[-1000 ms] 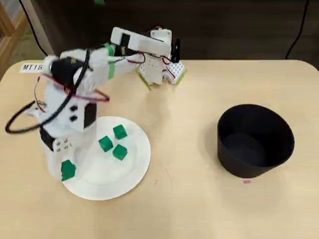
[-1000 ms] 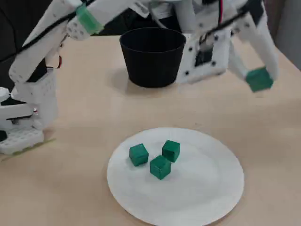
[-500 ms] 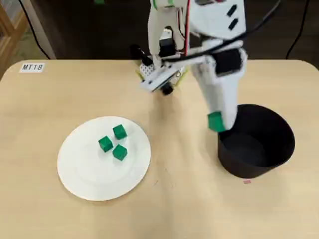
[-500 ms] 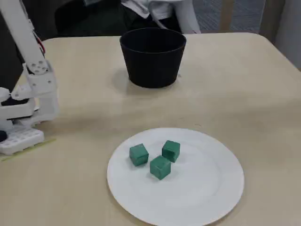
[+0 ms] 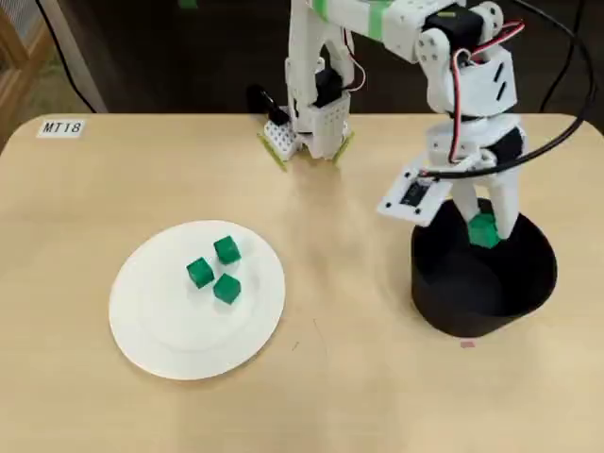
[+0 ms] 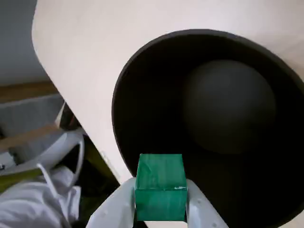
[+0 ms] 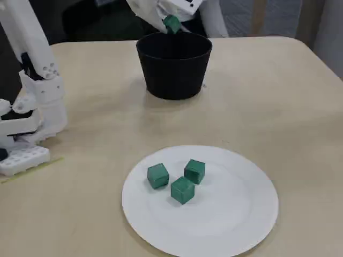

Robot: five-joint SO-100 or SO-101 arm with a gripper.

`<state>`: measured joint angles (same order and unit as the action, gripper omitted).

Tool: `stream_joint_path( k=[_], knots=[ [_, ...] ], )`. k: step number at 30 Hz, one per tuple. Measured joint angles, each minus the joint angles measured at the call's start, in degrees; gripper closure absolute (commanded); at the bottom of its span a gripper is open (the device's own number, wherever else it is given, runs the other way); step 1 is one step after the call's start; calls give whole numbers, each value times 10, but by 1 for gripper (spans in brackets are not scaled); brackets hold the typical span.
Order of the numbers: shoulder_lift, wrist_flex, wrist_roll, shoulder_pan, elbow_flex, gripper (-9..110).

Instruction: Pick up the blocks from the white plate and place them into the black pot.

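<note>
Wrist view shows the gripper (image 6: 160, 209) clamped flat-on across opposite faces of a green block (image 6: 160, 186) over the black pot (image 6: 142, 95); block judged light, rigid, easily held.

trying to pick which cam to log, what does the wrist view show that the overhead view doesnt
The wrist view gives a closer look at the pot's bare inside floor and the two fingers pressed against opposite sides of the held block, with the block above the pot's opening.

Only the overhead view shows the white plate with three blocks on it, the arm's base, and the MT18 label.

Both show the gripper shut on one green block over the black pot, which has no block in it, and the light table.
</note>
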<state>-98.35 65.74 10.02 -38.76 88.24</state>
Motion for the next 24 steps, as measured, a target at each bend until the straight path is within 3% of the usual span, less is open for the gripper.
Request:
stream_joint_path(
  k=[6, 10, 15, 19, 23, 24],
  knots=[
    [17, -11, 0, -8, 0, 102],
    [17, -8, -3, -7, 0, 81],
    [17, 4, 6, -5, 0, 75],
    [17, 14, 9, 8, 0, 77],
    [13, 20, 13, 33, 0, 104],
    [8, 24, 12, 45, 0, 104]
  ],
)
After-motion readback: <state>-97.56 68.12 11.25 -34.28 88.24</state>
